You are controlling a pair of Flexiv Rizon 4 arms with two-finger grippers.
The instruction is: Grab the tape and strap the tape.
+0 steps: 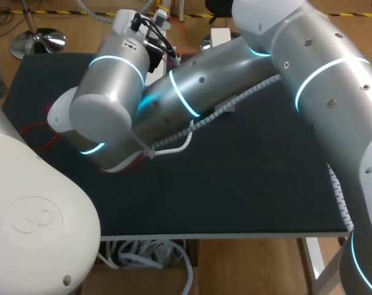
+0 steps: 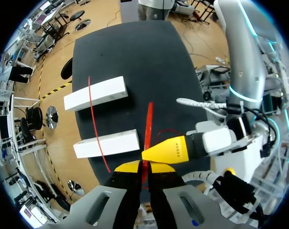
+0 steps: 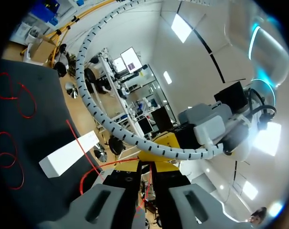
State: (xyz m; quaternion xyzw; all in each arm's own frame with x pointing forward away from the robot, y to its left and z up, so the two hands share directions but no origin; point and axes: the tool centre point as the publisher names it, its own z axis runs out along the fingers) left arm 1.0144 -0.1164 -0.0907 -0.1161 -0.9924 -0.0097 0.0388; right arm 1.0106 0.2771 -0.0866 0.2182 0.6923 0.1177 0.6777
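Black table [image 1: 247, 190], carrying one long white block [image 2: 95, 93] and a second white block [image 2: 106, 143], lying parallel, well apart, both near one side edge.

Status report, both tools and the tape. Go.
Left tool shut on red tape. Right tool shut on same strip, close alongside. Two white blocks lie beside, clear of both tools.

L wrist view: red tape [image 2: 148, 125] lower end hidden btw left gripper [image 2: 144, 168] tips, prob. pinched. Head view: arms [image 1: 192, 92] cover left gripper, part of right gripper [image 3: 145, 174], most tape.
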